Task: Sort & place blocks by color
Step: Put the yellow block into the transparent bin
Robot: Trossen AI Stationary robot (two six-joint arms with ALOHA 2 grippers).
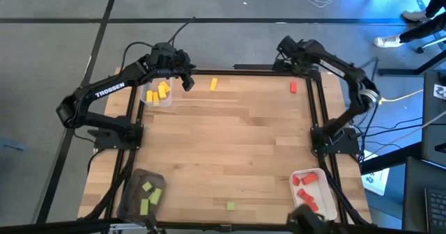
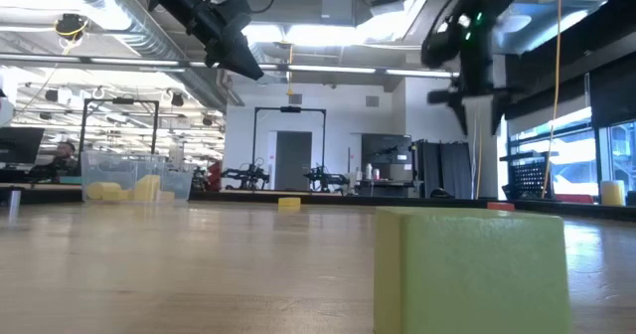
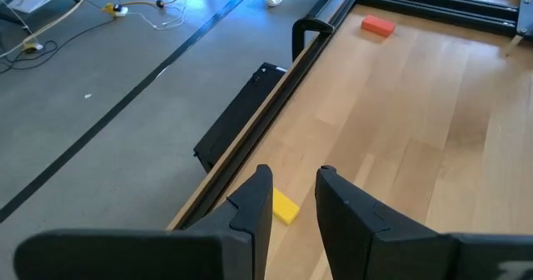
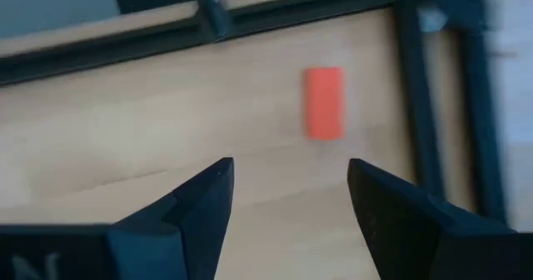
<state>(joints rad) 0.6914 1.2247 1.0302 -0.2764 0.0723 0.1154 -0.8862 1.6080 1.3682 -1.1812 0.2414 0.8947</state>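
Right wrist view: right end effector (image 4: 287, 188) spread wide, empty, above red block (image 4: 324, 102); left end effector (image 3: 291, 197) apparently parted, empty.

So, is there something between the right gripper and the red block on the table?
Nothing visible. The right gripper is open above bare wood, with the loose red block just ahead of its fingers, near the table's far edge.

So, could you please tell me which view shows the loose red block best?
The right wrist view: the red block lies large and unblocked just beyond the open right claw. The high and left wrist views show it small; the low view shows only a far sliver.
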